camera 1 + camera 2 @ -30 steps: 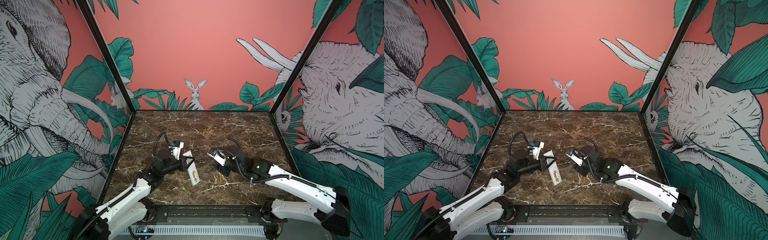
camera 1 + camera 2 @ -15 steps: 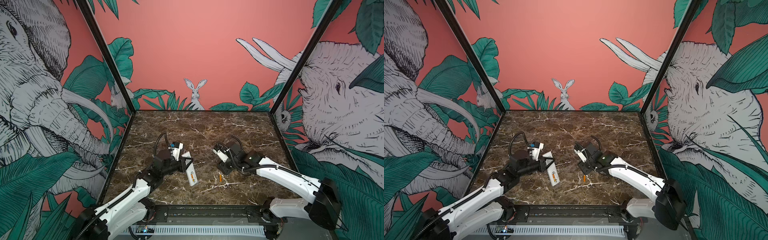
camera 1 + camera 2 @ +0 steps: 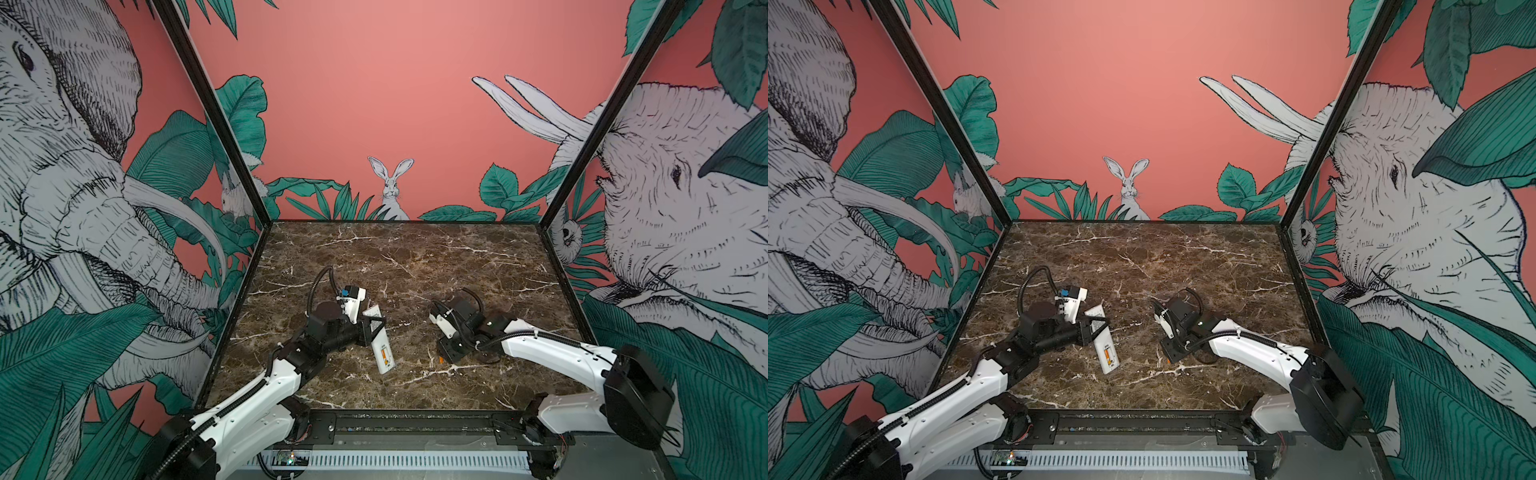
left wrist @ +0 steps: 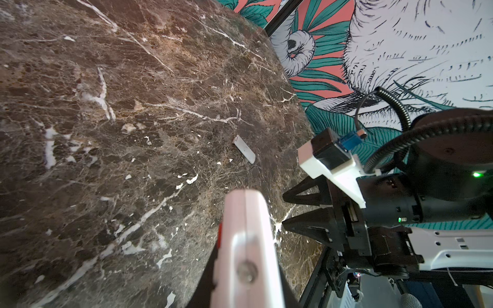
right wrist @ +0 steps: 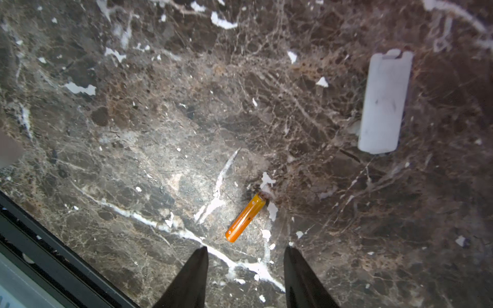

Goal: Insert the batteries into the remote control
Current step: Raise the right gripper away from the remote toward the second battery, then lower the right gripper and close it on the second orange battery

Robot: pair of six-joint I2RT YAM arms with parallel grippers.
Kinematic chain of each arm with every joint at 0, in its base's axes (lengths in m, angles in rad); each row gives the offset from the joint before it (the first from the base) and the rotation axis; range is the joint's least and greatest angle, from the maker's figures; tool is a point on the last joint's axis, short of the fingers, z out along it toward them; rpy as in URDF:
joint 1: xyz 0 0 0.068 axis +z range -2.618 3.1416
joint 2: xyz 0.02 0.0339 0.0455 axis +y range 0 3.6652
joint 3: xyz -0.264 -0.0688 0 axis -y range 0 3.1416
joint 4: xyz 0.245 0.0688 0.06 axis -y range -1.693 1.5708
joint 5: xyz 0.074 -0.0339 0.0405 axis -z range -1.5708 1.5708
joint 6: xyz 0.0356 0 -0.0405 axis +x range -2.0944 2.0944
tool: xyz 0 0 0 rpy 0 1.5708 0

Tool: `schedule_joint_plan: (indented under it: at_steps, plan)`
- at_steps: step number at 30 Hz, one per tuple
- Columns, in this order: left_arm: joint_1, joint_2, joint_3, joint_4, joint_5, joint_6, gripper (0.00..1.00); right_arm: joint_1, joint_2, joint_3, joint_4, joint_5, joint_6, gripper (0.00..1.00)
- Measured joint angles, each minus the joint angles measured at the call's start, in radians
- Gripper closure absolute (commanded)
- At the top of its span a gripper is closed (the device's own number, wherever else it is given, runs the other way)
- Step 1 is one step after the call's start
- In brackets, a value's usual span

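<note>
One battery [image 5: 245,218] near right pincer [image 5: 245,249]

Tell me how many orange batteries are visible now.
2. The first battery sits in the open compartment of the remote control. The second battery lies loose on the table, near the right gripper. No other one shows.

Robot lab test booth w/ jungle-mural walls [image 3: 374,104], marble tabletop [image 3: 415,257], blk frame [image 3: 210,110].
</note>
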Motion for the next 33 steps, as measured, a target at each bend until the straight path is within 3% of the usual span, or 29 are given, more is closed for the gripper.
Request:
schedule_joint_plan:
  at_steps: [33]
  plan:
    - [0.000, 0.029, -0.003, 0.043, -0.009, -0.010, 1.00, 0.000, 0.151, -0.003, 0.052, -0.034, -0.003, 0.65]
